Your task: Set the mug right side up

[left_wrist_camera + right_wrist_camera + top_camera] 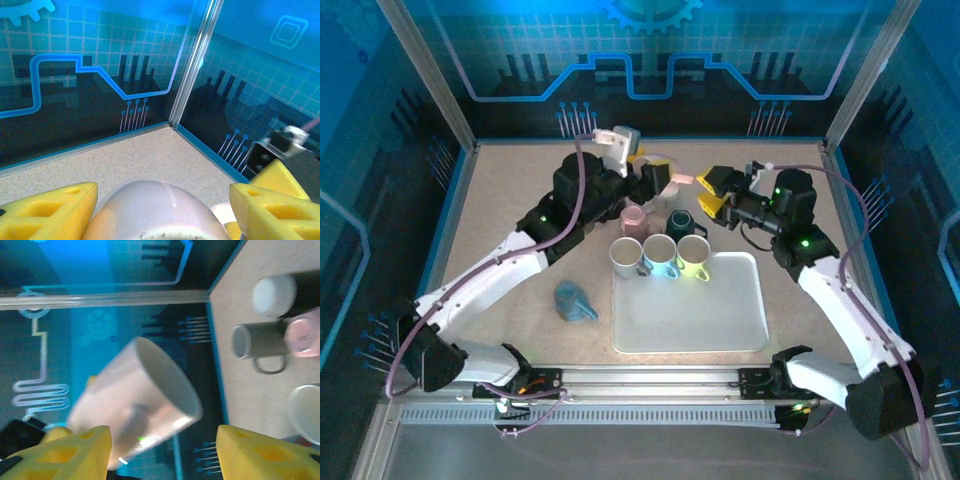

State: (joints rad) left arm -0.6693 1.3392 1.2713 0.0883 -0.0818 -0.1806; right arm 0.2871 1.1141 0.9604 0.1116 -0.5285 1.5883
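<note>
While the left gripper pinches the pale mug between its yellow pads, the mug hangs tilted and clear of the table, near the far wall; the right gripper stands just beside the mug, fingers spread, gripping nothing; several other mugs stand clustered at the far edge of the white tray; a teal mug lies on its side left of the tray.

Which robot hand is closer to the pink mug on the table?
The left hand. It hovers just behind the pink mug, holding a pale mug. The right hand is farther off to its right, beyond the dark green mug.
</note>
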